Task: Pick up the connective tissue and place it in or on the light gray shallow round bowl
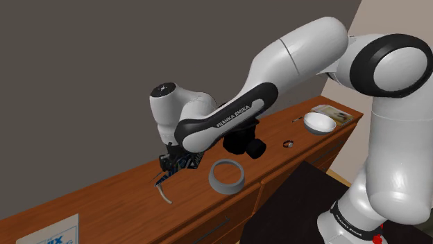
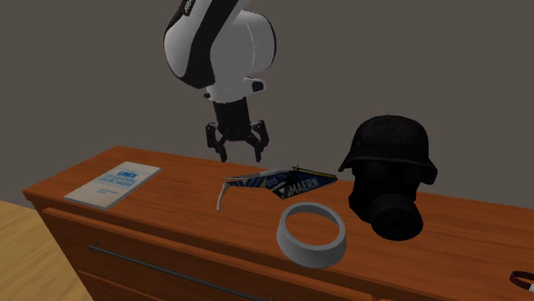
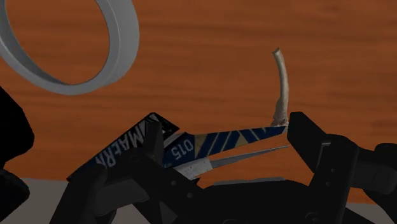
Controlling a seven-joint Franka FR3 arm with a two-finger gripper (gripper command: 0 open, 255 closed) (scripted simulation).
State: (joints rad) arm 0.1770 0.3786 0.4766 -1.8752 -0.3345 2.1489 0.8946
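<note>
Second exterior view, far left of frame: pale booklet (image 2: 114,183) flat on the brown wooden top (image 2: 171,218)

Left of centre: black gripper (image 2: 240,156) hangs over the top, fingers spread apart, nothing between them, clear of the surface

Just below it and a shade left: the connective tissue (image 2: 222,197), a thin pale curved strand lying on the wood. Its upper end meets the pointed tip of a blue-and-black printed card (image 2: 295,184). Wrist view has strand and card tip lying beyond the spread fingers, untouched

Centre, lower: grey ring (image 2: 311,235) near the front edge, wood showing through its middle, apart from the card

Right of centre: black helmet with mask (image 2: 387,175), just beside the ring

Shoulder view, upper right: pale shallow round bowl (image 1: 318,123) at the far end of the top, well apart from the strand
</note>
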